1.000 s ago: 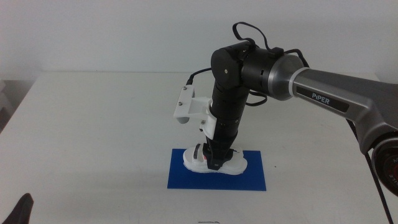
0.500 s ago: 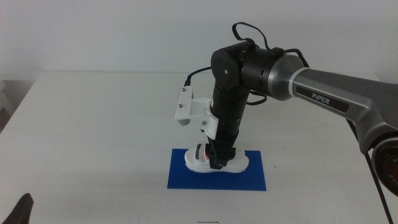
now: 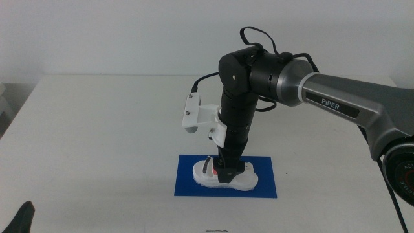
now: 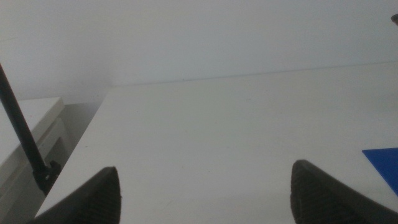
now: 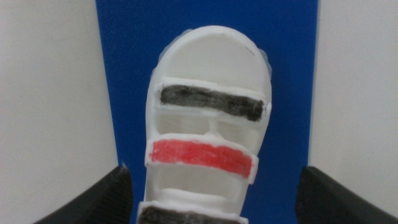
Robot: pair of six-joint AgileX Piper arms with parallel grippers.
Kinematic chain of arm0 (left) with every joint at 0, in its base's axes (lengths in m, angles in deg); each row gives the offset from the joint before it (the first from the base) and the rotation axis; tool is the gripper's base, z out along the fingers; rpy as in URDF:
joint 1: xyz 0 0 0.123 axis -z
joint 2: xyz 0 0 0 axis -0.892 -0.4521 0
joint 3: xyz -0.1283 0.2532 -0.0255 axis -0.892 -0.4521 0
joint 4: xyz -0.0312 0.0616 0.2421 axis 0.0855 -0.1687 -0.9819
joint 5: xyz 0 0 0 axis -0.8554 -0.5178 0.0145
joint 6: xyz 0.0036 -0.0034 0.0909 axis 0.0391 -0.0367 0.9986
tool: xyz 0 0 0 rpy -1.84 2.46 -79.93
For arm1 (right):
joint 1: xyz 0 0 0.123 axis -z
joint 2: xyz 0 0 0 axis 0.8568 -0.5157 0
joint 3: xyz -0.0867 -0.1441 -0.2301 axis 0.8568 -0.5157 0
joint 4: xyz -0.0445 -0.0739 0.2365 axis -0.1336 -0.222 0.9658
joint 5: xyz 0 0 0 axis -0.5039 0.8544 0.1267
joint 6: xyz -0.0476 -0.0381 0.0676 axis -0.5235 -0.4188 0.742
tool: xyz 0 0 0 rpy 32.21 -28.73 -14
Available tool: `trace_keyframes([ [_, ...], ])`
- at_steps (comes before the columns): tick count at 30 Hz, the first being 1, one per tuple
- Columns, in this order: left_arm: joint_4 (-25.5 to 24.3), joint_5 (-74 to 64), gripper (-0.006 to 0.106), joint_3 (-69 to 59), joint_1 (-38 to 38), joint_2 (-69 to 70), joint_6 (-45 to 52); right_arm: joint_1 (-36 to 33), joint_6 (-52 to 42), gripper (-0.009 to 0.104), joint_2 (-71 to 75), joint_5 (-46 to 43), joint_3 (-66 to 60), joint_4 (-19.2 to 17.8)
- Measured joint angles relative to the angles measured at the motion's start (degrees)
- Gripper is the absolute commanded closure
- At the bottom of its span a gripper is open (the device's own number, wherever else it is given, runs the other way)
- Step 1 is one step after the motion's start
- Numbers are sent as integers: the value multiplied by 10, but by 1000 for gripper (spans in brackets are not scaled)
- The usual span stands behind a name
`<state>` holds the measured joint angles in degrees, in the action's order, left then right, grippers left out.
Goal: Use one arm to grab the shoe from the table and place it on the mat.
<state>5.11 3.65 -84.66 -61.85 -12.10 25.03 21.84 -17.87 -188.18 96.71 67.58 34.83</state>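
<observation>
Waiting down at the near edge of the table, the left gripper had its two dark jaws spread wide with nothing but bare white tabletop between them, and only a sliver of the blue mat peeked in off to one side of its wrist view. Moving out toward the middle of the table, the right gripper was the one doing the work, pointing straight down over the shoe. From its wrist camera you could see both jaws standing well apart, one on each side of the shoe, with a visible gap of blue mat between each jaw and the sneaker, so it wasn't squeezing anything. The shoe itself sat flat on the mat, white sole down, with a black strap nearest the toe, a red one behind it and another black one closest to the jaws. It lay along the mat's length, inside the edges. Further back, the arm with the PIPER lettering reached in from the right, its white bracket sticking out above the shoe.
</observation>
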Motion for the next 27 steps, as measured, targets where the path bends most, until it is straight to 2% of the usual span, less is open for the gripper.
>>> trace_keyframes([
  [2,0,0,7,0,0,0,0,0,7,10,3,0,0,0],
  [7,0,0,7,0,0,0,0,3,44,11,64,16,0,1],
  [12,0,0,7,0,0,0,0,32,140,11,201,10,-25,-5],
  [20,0,0,7,0,0,0,0,68,326,15,465,-81,-234,-66],
  [23,0,0,7,0,0,0,0,80,396,17,561,-123,-316,-75],
  [27,0,0,7,0,0,0,0,118,494,19,694,-213,-443,-111],
])
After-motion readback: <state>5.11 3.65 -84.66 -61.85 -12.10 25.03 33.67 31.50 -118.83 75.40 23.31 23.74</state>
